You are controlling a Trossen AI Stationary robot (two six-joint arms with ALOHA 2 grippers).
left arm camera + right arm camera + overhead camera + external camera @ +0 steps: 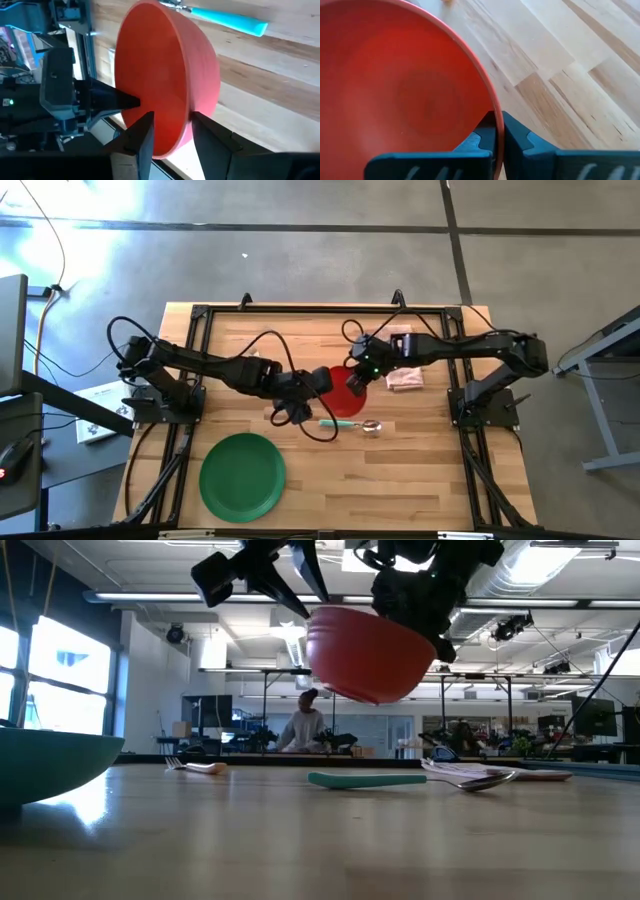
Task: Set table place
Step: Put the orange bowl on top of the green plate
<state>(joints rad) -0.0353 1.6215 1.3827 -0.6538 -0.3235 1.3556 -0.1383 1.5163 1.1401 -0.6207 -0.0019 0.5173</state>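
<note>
Both fingers grip red bowl (372, 652) midair

My right gripper (498, 131) pinches the red bowl's (395, 90) rim, one finger inside, one outside, holding it tilted in the air. My left gripper (172, 130) straddles the opposite rim, fingers (142, 137) on either side of the wall. Both arms reach inward and meet mid-table.
</note>
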